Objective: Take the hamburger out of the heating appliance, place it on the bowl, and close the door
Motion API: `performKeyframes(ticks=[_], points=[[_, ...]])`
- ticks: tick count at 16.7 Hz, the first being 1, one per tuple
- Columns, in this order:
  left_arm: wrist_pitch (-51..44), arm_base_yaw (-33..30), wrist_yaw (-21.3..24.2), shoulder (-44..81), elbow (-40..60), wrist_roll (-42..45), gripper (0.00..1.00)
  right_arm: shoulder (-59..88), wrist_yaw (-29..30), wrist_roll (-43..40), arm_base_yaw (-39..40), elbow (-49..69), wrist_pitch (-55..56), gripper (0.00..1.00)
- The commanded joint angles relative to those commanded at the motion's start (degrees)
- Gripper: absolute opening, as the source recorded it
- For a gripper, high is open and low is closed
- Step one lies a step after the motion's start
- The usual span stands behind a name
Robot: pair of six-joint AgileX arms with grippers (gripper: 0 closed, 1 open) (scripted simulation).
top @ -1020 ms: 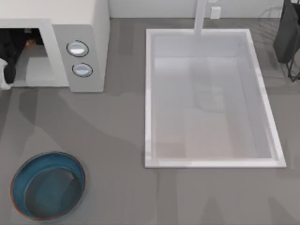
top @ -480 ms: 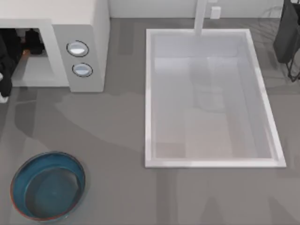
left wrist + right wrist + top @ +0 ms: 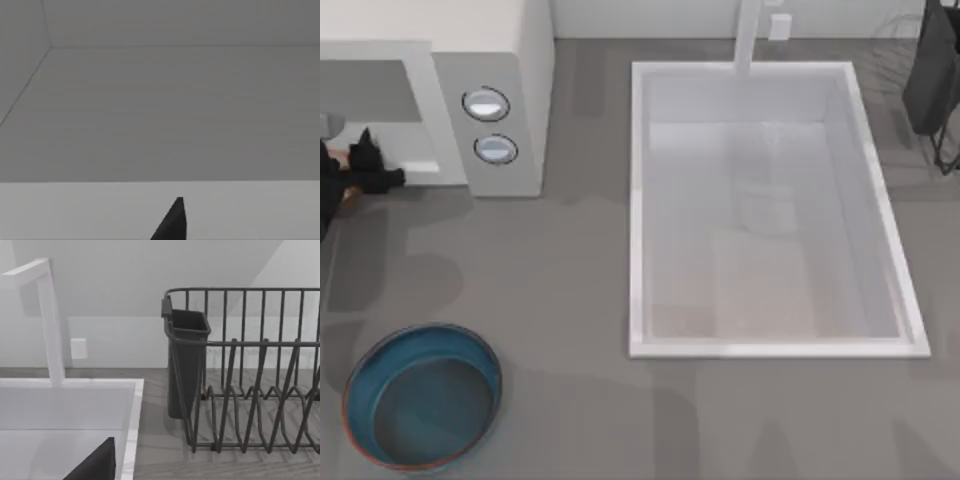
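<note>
Top view, heating appliance (image 3: pixel 510 90): white box at the counter's far left corner, grey panel with two round knobs (image 3: pixel 486 104) facing the camera; its cavity to the left of the panel reads as a plain grey opening with nothing visible inside.
Top view, door: cannot be made out at the left edge.
Top view, left tool (image 3: pixel 365 168): dark fingers at the left edge, just in front of the appliance's lower lip, touching or nearly touching it; how far apart they stand cannot be told.
Top view, hamburger (image 3: pixel 352 197): only a small orange-brown sliver just below the left tool, against the dark arm; whether it is gripped cannot be told.
Top view, bowl (image 3: pixel 365 370): blue with teal inside and reddish rim, on the counter at the near left, well apart from the appliance, nothing in it.
Top view, sink (image 3: pixel 638 210): large white rectangular basin right of centre, nothing in it, white tap (image 3: pixel 750 35) at its far rim.
Top view, right arm: not in view; at the far right corner a dark wire rack (image 3: pixel 938 80).
Left wrist view: grey appliance interior, a pale ledge, one dark fingertip (image 3: pixel 173 222).
Right wrist view: sink corner, tap, dish rack with a dark cutlery cup (image 3: pixel 187 365) hung on its end; nothing visible in the rack's slots; a dark finger edge (image 3: pixel 97 465), spread not shown.
</note>
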Motion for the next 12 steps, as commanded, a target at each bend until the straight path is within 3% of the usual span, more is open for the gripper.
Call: performKeyframes(ticks=[5, 12], points=[[7.7, 1.0, 0.9, -4.8, -11.3, 0.2, 0.00, 0.0, 0.0, 0.0, 0.0, 0.0, 0.0, 1.00], [7.1, 0.7, 0.9, -5.8, -11.4, 0.3, 0.00, 0.0, 0.0, 0.0, 0.0, 0.0, 0.0, 1.00]])
